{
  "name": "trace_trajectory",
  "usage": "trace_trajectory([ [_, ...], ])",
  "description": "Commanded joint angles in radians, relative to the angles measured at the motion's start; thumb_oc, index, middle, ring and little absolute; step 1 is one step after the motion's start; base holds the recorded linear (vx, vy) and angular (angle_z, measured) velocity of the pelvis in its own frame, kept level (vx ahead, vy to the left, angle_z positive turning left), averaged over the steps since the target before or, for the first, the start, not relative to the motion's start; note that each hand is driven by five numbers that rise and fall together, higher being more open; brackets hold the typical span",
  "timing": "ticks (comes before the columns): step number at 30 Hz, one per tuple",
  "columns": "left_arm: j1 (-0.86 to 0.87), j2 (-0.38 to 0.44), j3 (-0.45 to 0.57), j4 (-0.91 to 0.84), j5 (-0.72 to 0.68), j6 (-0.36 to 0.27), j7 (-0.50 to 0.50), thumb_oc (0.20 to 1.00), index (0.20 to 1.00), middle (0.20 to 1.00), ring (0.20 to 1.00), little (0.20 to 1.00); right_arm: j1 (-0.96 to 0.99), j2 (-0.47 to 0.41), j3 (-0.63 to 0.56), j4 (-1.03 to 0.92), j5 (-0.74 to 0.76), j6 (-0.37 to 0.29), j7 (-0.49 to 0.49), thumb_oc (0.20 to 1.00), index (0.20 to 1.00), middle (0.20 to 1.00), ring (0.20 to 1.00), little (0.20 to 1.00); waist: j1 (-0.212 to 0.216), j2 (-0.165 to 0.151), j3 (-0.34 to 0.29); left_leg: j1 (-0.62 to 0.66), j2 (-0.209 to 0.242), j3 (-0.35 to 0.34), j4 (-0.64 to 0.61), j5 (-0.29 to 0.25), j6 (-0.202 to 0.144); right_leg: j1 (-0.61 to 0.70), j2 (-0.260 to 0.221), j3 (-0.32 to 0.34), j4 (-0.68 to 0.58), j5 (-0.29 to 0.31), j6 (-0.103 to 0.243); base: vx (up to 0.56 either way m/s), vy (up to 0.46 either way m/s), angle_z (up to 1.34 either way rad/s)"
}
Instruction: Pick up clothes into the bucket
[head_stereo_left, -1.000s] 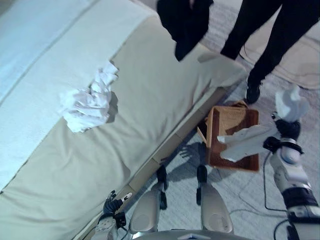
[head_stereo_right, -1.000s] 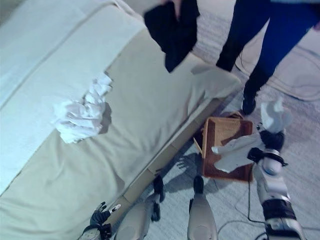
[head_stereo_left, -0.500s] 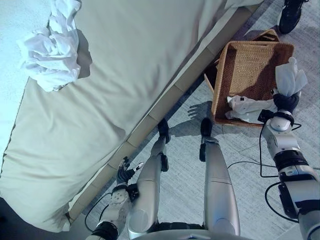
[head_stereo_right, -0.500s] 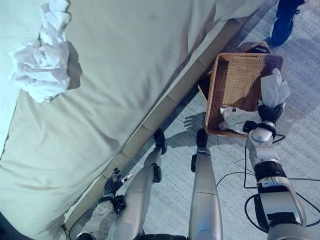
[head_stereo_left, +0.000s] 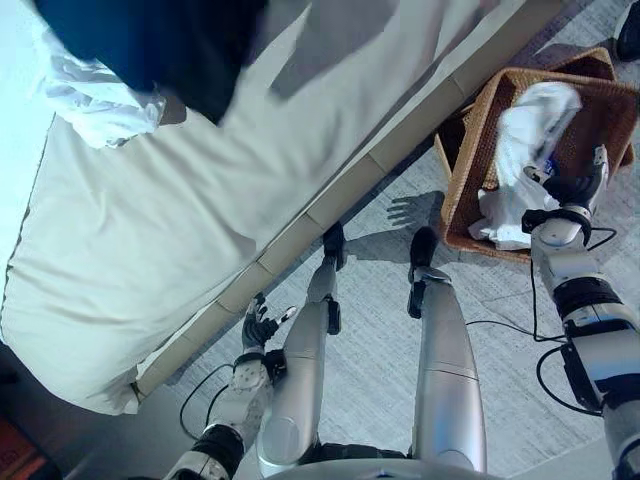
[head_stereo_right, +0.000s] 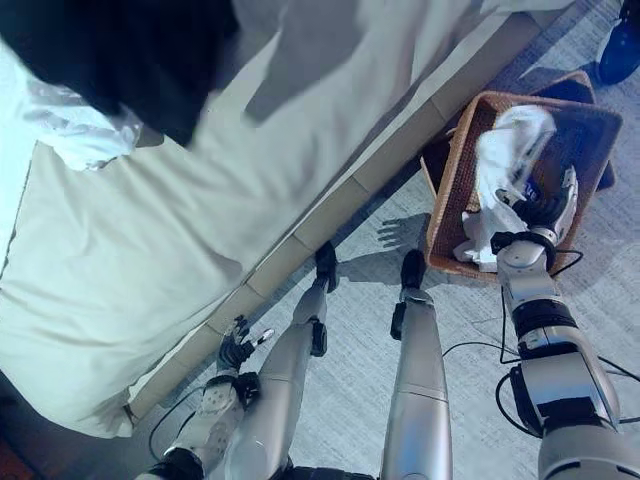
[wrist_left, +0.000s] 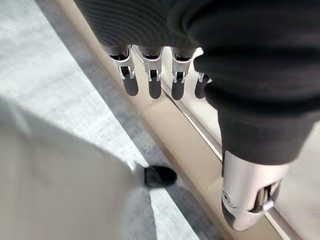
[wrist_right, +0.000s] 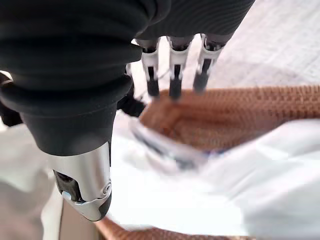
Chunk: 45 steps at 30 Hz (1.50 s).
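Right hand (wrist_right: 165, 75): fingers spread, nothing held | white shirt (head_stereo_left: 520, 150) below it in basket (head_stereo_left: 470, 140) | hand is best lifted clear, trailing cloth checked inside rim

A dark garment (head_stereo_left: 150, 45) (top edge cuts it off) hides part of the crumpled white cloth (head_stereo_left: 95, 100) on the bed (head_stereo_left: 200, 210).

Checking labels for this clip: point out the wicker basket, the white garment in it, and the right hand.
wicker basket (head_stereo_left: 463, 195): left eye view, its near-left woven wall.
white garment (head_stereo_left: 530, 118): left eye view, upper bunched part.
right hand (wrist_right: 75, 115): right wrist view, its dark ribbed cover.
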Motion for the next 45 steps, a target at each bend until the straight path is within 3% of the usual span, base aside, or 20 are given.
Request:
trace_trajectory([
  [1,-0.015,0.004,-0.012,0.009,0.061,-0.010,0.029,1.000,1.000,1.000,1.000,1.000,0.064,-0.027,-0.011,-0.012,-0.016,-0.036,-0.032,1.000,1.000,1.000,1.000,1.000,-0.042,0.015,-0.003,0.073,-0.026,-0.004,0.090,-0.139,0.010,0.097,0.006,0.007,-0.224,0.128,0.082,-0.01,-0.028,0.15],
  [8,-0.014,0.018,0.031,0.016,0.081,-0.004,0.043,1.000,1.000,1.000,1.000,1.000,0.205,0.057,-0.049,-0.053,-0.021,-0.042,-0.022,1.000,1.000,1.000,1.000,1.000,-0.049,-0.023,-0.003,0.130,-0.026,-0.023,0.099,-0.147,0.008,0.192,0.002,-0.022,-0.259,0.137,0.084,-0.01,-0.023,0.12],
  [14,0.000,0.064,0.171,0.086,0.106,0.005,0.092,1.000,1.000,1.000,1.000,1.000,0.391,0.180,-0.078,-0.100,-0.042,-0.043,0.018,1.000,1.000,1.000,1.000,1.000,-0.056,-0.077,-0.003,0.250,-0.028,-0.034,0.135,-0.185,0.010,0.372,-0.006,-0.045,-0.310,0.147,0.090,0.00,0.021,0.08],
  [19,0.000,0.124,0.252,0.090,0.160,-0.001,0.114,1.000,1.000,1.000,1.000,1.000,0.480,0.225,-0.037,-0.103,-0.122,-0.031,0.081,1.000,1.000,1.000,1.000,1.000,-0.058,-0.110,-0.003,0.330,-0.028,-0.032,0.154,-0.210,0.012,0.481,-0.007,-0.052,-0.351,0.161,0.096,0.01,0.059,0.01],
  [22,0.007,0.196,0.287,0.029,0.276,0.001,0.150,1.000,1.000,1.000,1.000,1.000,0.544,0.249,0.005,-0.094,-0.204,-0.030,0.127,1.000,1.000,1.000,1.000,1.000,-0.059,-0.136,-0.003,0.380,-0.028,-0.027,0.167,-0.227,0.014,0.552,-0.006,-0.048,-0.388,0.176,0.104,0.00,0.087,-0.01],
  [23,0.012,0.259,0.316,-0.041,0.360,0.001,0.176,1.000,1.000,1.000,1.000,1.000,0.583,0.260,0.043,-0.083,-0.276,-0.026,0.166,1.000,1.000,1.000,1.000,1.000,-0.059,-0.153,-0.003,0.411,-0.028,-0.023,0.170,-0.237,0.014,0.595,-0.005,-0.047,-0.417,0.188,0.110,0.00,0.067,-0.02],
  [29,-0.013,0.390,0.429,-0.206,0.475,0.002,0.258,1.000,1.000,1.000,1.000,1.000,0.666,0.277,0.142,-0.083,-0.440,-0.020,0.253,1.000,1.000,1.000,1.000,1.000,-0.066,-0.201,-0.051,0.421,-0.032,-0.003,0.166,-0.248,0.018,0.634,0.000,-0.030,-0.508,0.240,0.128,-0.01,0.077,-0.09],
  [33,-0.057,0.495,0.487,-0.331,0.553,0.013,0.282,1.000,1.000,1.000,1.000,1.000,0.682,0.291,0.166,-0.075,-0.457,-0.022,0.291,1.000,1.000,1.000,1.000,1.000,-0.072,-0.225,-0.069,0.408,-0.024,0.016,0.192,-0.272,0.019,0.641,0.001,-0.016,-0.545,0.261,0.136,-0.01,0.049,-0.17],
  [35,-0.089,0.523,0.482,-0.317,0.571,0.020,0.285,1.000,1.000,1.000,1.000,1.000,0.679,0.297,0.170,-0.075,-0.452,-0.024,0.297,1.000,1.000,1.000,1.000,1.000,-0.077,-0.233,-0.076,0.396,-0.024,0.023,0.200,-0.270,0.020,0.631,-0.002,-0.009,-0.553,0.270,0.137,-0.01,0.063,-0.19],
  [36,-0.146,0.603,0.478,-0.317,0.620,0.035,0.284,1.000,1.000,1.000,1.000,1.000,0.687,0.293,0.184,-0.100,-0.446,-0.032,0.316,1.000,1.000,1.000,1.000,1.000,-0.087,-0.244,-0.081,0.381,-0.021,0.038,0.226,-0.286,0.022,0.626,0.001,0.006,-0.564,0.280,0.140,0.01,0.056,-0.16],
  [37,-0.145,0.603,0.478,-0.317,0.620,0.035,0.284,1.000,1.000,1.000,1.000,1.000,0.688,0.293,0.184,-0.100,-0.446,-0.032,0.316,1.000,1.000,1.000,1.000,1.000,-0.085,-0.242,-0.080,0.384,-0.018,0.038,0.230,-0.293,0.022,0.629,0.004,0.006,-0.562,0.276,0.140,0.03,0.124,-0.20],
  [38,-0.184,0.683,0.464,-0.325,0.676,0.050,0.293,1.000,1.000,1.000,1.000,1.000,0.683,0.294,0.196,-0.092,-0.439,-0.040,0.322,1.000,1.000,1.000,1.000,1.000,-0.094,-0.249,-0.082,0.366,-0.012,0.057,0.255,-0.308,0.026,0.616,0.009,0.025,-0.571,0.285,0.143,0.03,0.098,-0.20],
  [40,-0.201,0.709,0.461,-0.316,0.694,0.061,0.296,1.000,1.000,1.000,1.000,1.000,0.681,0.295,0.200,-0.103,-0.436,-0.043,0.324,1.000,1.000,1.000,1.000,1.000,-0.096,-0.252,-0.081,0.361,-0.007,0.066,0.262,-0.312,0.027,0.610,0.011,0.035,-0.574,0.289,0.145,0.01,0.077,-0.25],
  [44,-0.383,0.865,0.327,-0.250,0.800,0.102,0.281,1.000,1.000,1.000,1.000,1.000,0.684,0.291,0.219,-0.127,-0.419,-0.062,0.342,1.000,1.000,1.000,1.000,1.000,-0.122,-0.272,-0.070,0.316,0.002,0.094,0.318,-0.339,0.034,0.578,0.021,0.073,-0.593,0.308,0.152,0.03,0.060,-0.31],
  [45,-0.384,0.865,0.326,-0.250,0.800,0.102,0.281,1.000,1.000,1.000,1.000,1.000,0.684,0.291,0.219,-0.127,-0.419,-0.062,0.342,1.000,1.000,1.000,1.000,1.000,-0.121,-0.272,-0.069,0.315,0.002,0.094,0.318,-0.339,0.034,0.578,0.021,0.073,-0.593,0.308,0.152,0.01,0.049,-0.20],
])
